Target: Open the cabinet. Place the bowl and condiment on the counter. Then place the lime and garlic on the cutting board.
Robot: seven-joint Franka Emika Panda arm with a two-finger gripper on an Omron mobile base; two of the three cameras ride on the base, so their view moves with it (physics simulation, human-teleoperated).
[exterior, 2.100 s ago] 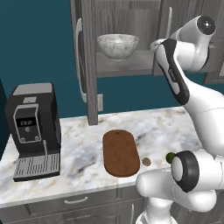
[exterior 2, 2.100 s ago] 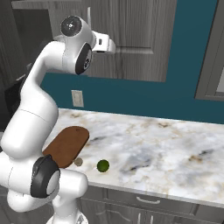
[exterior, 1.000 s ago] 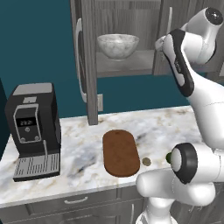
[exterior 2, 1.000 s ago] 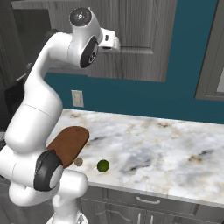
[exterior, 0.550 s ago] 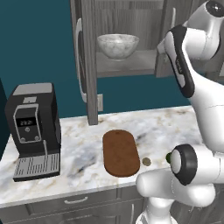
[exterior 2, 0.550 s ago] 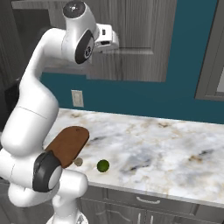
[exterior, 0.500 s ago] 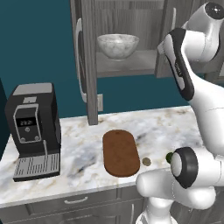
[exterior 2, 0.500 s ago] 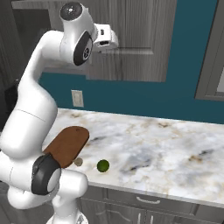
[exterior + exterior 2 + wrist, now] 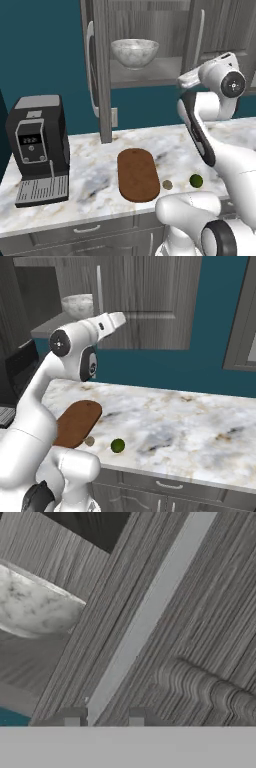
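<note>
The two-finger pincer (image 9: 104,717) stands parted with nothing between its dark tips, pointed at the grey wood-grain wall cabinet (image 9: 200,637). Straight ahead of it runs the right door's long silver bar handle (image 9: 145,619), whose lower end lies just beyond the gap between the tips. The bar's long axis runs away from the pincer up the door, so closing on it looks to call for little more than a short advance. Beyond the handle's near side, past the door's edge, the hand view shows the wide white-grey marbled bowl (image 9: 35,607) on the cabinet shelf.

The left base view shows the left door swung open and the bowl (image 9: 134,52) on the shelf above and left of the hand. Well below the pincer, on the white marble counter (image 9: 95,175), lie the reddish-brown oblong cutting board (image 9: 137,174), the small beige garlic (image 9: 167,184) and the round green lime (image 9: 196,180), both off the board. The right base view shows the right door face-on
</note>
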